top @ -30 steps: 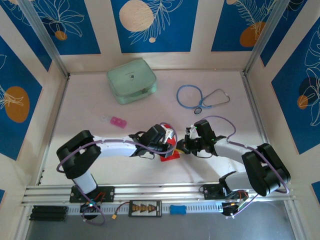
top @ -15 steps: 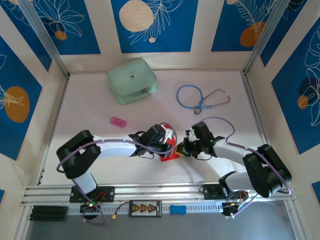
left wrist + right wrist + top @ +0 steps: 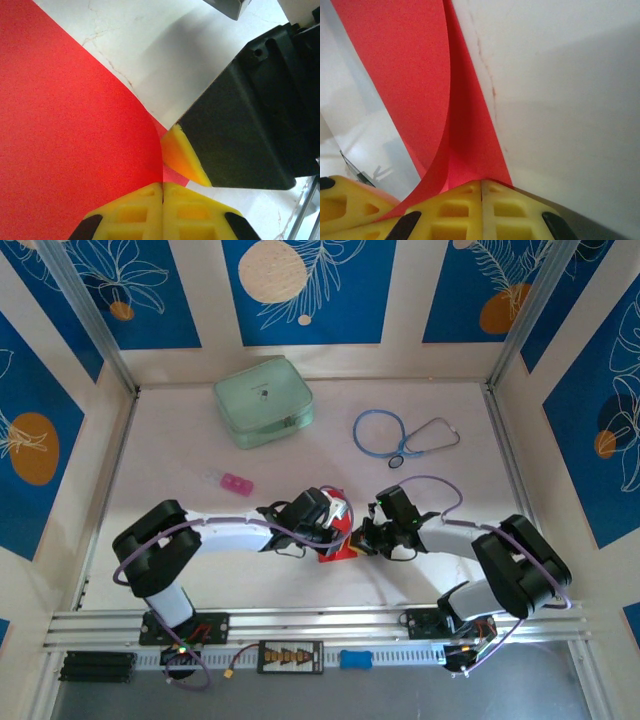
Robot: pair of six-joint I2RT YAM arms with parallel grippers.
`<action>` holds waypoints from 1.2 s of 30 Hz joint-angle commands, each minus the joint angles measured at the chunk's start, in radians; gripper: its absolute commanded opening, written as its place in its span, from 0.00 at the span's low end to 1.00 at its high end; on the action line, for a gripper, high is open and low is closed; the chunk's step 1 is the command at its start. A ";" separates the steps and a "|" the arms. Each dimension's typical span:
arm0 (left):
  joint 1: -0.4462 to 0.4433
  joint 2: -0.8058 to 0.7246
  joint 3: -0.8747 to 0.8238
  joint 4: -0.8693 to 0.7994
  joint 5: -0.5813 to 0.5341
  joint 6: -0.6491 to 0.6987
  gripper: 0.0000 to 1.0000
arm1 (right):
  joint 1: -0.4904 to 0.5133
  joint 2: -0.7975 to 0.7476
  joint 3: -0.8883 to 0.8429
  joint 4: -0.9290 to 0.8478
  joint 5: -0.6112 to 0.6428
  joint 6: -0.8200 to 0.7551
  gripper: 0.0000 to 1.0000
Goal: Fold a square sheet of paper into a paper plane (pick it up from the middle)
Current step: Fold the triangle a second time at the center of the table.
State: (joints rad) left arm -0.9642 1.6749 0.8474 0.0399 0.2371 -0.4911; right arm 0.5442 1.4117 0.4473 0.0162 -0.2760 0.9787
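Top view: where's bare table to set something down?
Free: between pale green case and blue stethoscope; left of small pink object; right of stethoscope. Crowded: centre, left gripper and right gripper on red paper sheet.

Left gripper [image 3: 162, 187] front and centre: its two yellow ribbed plastic fingers are pressed together, seam to seam, and the thin bright red sheet of paper [image 3: 70, 140] comes right down into that seam. The sheet spreads up and off to the left of the pincer, its edge bowing in a smooth curve. Just up and right of the tips sits the right gripper [image 3: 181, 157], a yellow wedge tip on a chunky black block, right at the paper's edge. Beyond the pincer lies white, faintly veined tabletop [image 3: 150, 35], partly in shadow.
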 commanded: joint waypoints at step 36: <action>0.062 0.060 0.096 -0.200 -0.118 0.182 0.01 | 0.038 0.006 0.023 -0.079 0.070 -0.029 0.01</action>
State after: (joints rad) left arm -0.9134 1.7149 0.9279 -0.1509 0.0967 -0.3267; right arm 0.5705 1.4166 0.4564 0.0090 -0.2272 0.9737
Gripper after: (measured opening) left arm 0.064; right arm 0.063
